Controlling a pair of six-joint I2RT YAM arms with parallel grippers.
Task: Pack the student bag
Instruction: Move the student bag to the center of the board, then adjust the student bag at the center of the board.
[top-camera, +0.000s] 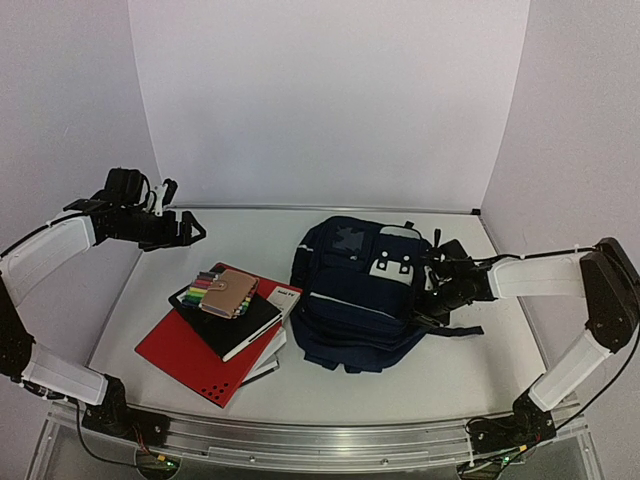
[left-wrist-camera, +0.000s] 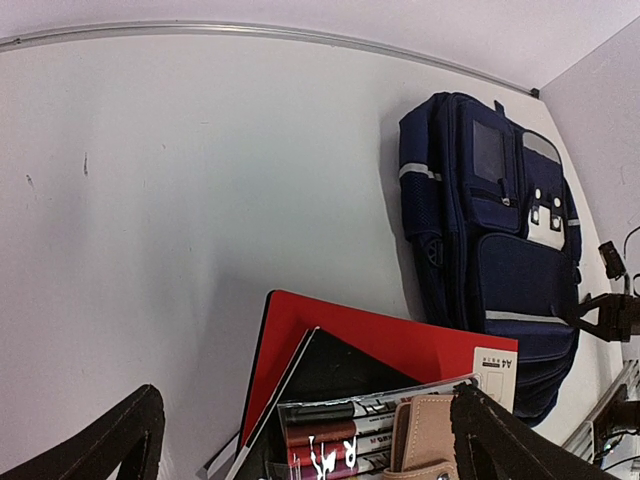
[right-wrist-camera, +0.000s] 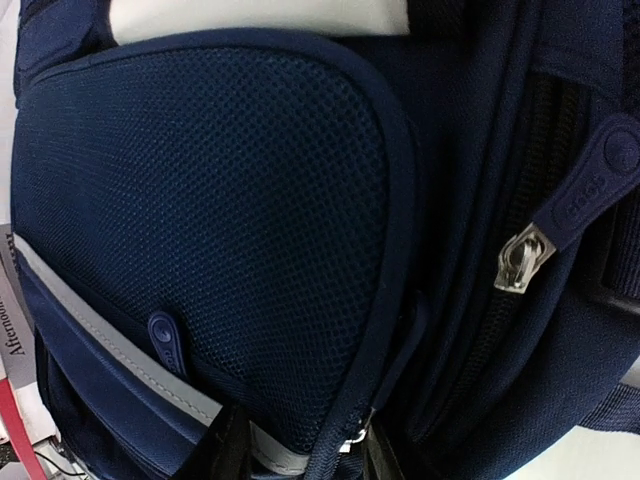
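student bag (top-camera: 345, 300) flat, top away — (axis near-far)

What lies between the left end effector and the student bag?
Top view: only bare table between left end effector and student bag; book stack sits nearer.

We see the student bag (top-camera: 350, 300) lying flat on the table (top-camera: 470, 370), right of centre, front up, top toward the far wall. Dark navy, thin pale stripes, white buckles, square front patch, mesh side pocket. Black strap trails right.
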